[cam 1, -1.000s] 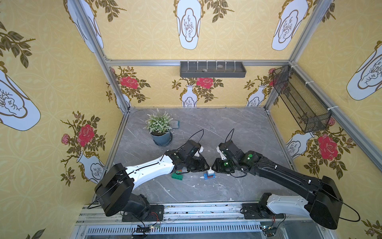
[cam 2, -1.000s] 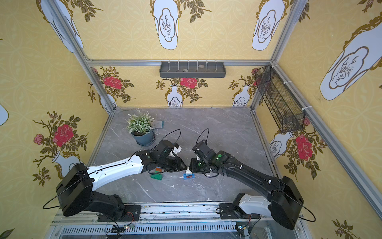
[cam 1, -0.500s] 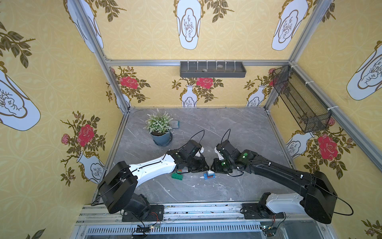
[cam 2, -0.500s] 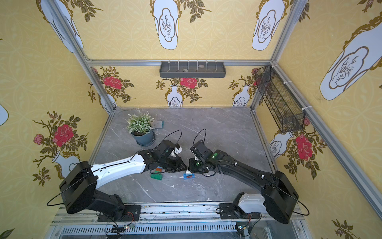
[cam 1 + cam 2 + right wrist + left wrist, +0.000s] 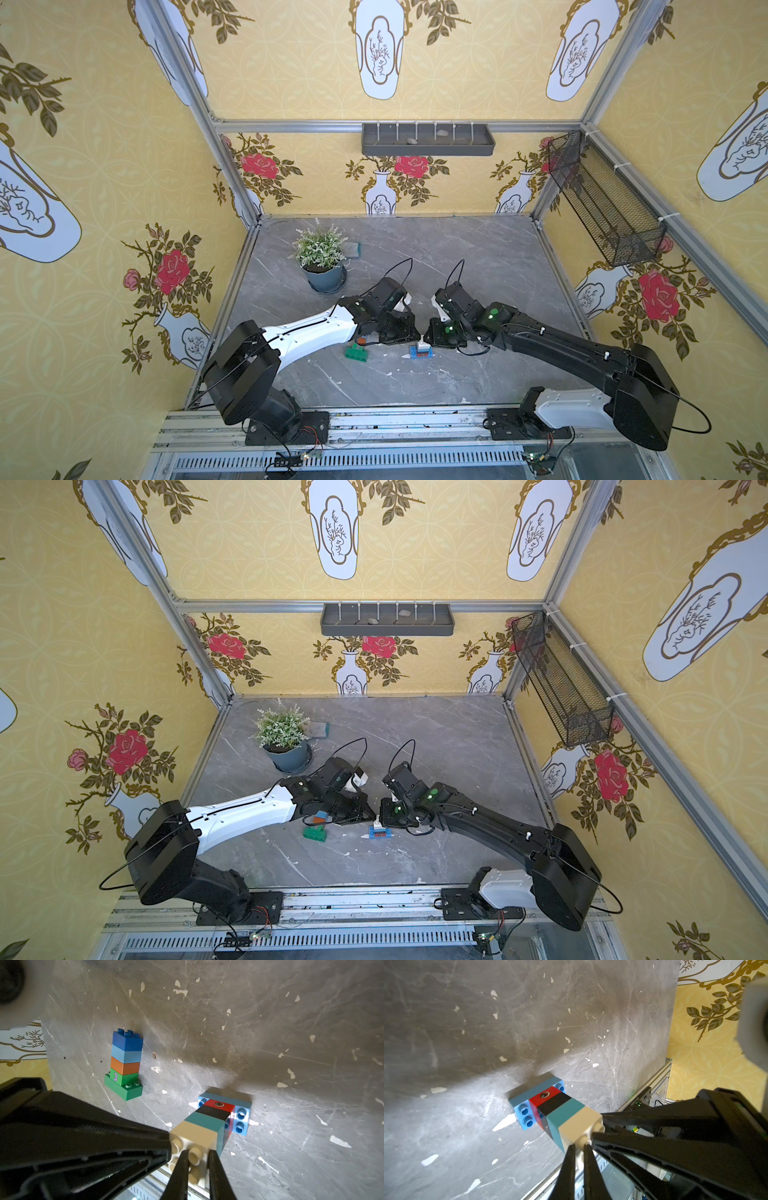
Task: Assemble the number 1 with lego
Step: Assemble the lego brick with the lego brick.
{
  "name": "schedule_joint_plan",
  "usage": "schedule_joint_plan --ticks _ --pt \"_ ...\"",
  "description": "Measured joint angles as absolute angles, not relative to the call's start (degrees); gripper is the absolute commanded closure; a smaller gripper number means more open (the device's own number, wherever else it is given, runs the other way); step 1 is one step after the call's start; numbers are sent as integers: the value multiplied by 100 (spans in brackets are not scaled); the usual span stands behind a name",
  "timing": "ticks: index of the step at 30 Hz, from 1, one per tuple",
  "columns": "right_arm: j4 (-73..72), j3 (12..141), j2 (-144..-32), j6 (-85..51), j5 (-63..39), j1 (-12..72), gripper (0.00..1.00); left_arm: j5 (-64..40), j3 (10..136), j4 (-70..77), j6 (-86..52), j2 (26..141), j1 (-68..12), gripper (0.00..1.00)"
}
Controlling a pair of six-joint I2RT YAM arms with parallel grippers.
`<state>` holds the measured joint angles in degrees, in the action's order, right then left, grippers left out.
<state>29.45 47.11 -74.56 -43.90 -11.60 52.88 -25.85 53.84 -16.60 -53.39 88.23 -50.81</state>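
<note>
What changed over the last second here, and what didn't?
Both arms edged inward and their jaws closed: the left gripper and the right gripper now each pinch the studs of the white brick topping the tower. The tower itself did not move; the green-based stack beside it and the potted plant also stayed put.

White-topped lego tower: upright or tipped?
Upright: its light blue base sits flat on the table, bricks stacked straight up to the white brick.
</note>
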Motion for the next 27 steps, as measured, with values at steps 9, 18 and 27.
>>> schedule_joint_plan --ticks 9,18,27 --pt "2838 4615 -7452 -4436 -1164 5284 88 -2720 5461 -1756 -5205 8938 -5057 93" --pt "2799 4584 -7450 -4482 -1100 5321 89 -2749 5518 -1850 -5109 8984 -5052 95" --pt "2755 4545 -7428 -4560 -928 5426 89 -2783 5614 -1999 -5002 9052 -5052 96"
